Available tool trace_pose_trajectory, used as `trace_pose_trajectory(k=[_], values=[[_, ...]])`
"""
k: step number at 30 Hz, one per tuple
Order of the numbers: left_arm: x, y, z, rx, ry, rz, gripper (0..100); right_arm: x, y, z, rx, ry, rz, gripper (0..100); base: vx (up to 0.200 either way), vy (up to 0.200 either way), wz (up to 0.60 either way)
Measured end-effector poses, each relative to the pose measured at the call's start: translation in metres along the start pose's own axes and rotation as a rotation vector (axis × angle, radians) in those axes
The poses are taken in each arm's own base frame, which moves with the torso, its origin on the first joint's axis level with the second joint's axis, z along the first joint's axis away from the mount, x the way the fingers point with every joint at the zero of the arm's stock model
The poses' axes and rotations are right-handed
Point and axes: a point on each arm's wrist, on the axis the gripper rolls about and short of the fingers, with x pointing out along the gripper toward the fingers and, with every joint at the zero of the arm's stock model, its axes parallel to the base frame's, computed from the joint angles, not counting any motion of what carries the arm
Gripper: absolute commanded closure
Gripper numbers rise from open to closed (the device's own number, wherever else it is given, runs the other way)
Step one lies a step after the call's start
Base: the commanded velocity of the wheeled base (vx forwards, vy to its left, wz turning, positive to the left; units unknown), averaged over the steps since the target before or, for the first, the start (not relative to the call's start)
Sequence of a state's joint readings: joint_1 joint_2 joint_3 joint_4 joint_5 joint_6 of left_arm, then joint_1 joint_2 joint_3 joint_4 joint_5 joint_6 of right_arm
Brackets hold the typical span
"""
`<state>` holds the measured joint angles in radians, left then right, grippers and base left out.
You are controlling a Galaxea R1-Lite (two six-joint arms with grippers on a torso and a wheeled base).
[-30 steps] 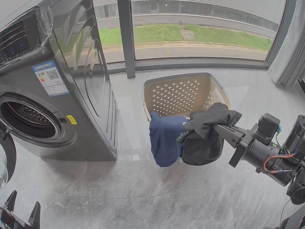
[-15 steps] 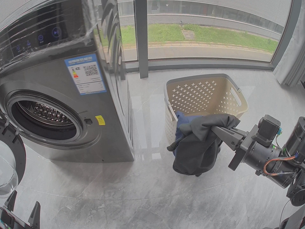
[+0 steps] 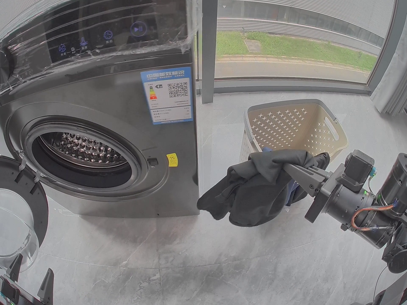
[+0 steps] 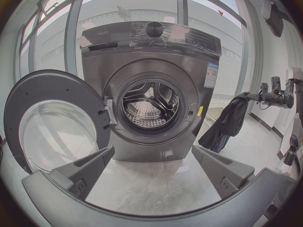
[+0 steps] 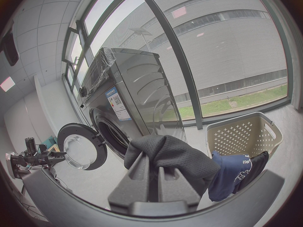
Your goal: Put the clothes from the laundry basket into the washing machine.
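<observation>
**Right arm holding dark garment; head view swung toward washer**

Since 1.0 s ago the whole head view has shifted. The washing machine (image 3: 106,85) now shows nearly front-on and the laundry basket (image 3: 292,103) sits further to the picture's right, so this is camera motion, not the objects moving. The right gripper (image 3: 287,167) holds the same spot in the picture. The dark garment (image 3: 250,187), earlier bunched below the fingers next to the blue garment, now trails out toward the machine's front corner.

Right gripper: jaws nearly closed and clamped on a fold of the dark garment (image 5: 170,152), with cloth draped over both fingers. The garment hangs between basket and machine (image 4: 230,120). Whether its lower edge clears the floor, cannot tell.

Blue garment (image 5: 232,174): draped over the near rim of the basket (image 5: 240,133) and hanging down outside. From the head view it is mostly hidden behind the dark garment.

Left gripper (image 4: 151,152): jaws spread wide with nothing between them, low and facing the machine front (image 3: 32,272).

Washer door (image 4: 53,111) is swung fully open to the robot's left. The drum opening (image 3: 85,157) is exposed, and ribbed metal shows inside (image 4: 148,106).

Grey stone floor (image 3: 190,259), with a window wall behind the basket.
</observation>
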<state>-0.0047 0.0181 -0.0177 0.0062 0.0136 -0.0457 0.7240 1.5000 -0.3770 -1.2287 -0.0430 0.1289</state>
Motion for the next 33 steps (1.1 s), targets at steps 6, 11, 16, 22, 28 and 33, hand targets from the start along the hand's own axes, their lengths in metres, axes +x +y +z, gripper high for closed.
trace_pose_trajectory(k=[6, 11, 16, 22, 28, 33], values=[[0.0, 0.0, 0.0, 0.0, 0.0, 0.0, 0, 0.0, -0.002, -0.001, 0.0, 0.003, -0.008, 100, -0.2, 0.0, 0.0], [0.0, 0.0, 0.0, 0.0, 0.0, 0.001, 0, 0.001, -0.007, -0.001, -0.002, 0.004, -0.029, 100, -0.2, 0.0, 0.0], [0.0, 0.0, 0.0, 0.0, 0.0, 0.0, 0, 0.002, -0.017, -0.001, -0.006, 0.005, -0.074, 100, -0.08, 0.0, 0.0], [0.0, 0.0, 0.0, 0.0, 0.0, 0.0, 0, 0.002, -0.024, -0.002, -0.009, 0.014, -0.123, 100, 0.0, 0.0, 0.0], [0.0, 0.0, 0.0, 0.0, 0.0, 0.0, 0, 0.002, -0.024, -0.002, -0.01, 0.009, -0.18, 100, 0.0, 0.1, 0.0], [0.0, 0.0, 0.0, 0.0, 0.0, 0.0, 0, 0.002, -0.024, -0.004, -0.01, 0.013, -0.184, 100, 0.0, 0.2, 0.0]])
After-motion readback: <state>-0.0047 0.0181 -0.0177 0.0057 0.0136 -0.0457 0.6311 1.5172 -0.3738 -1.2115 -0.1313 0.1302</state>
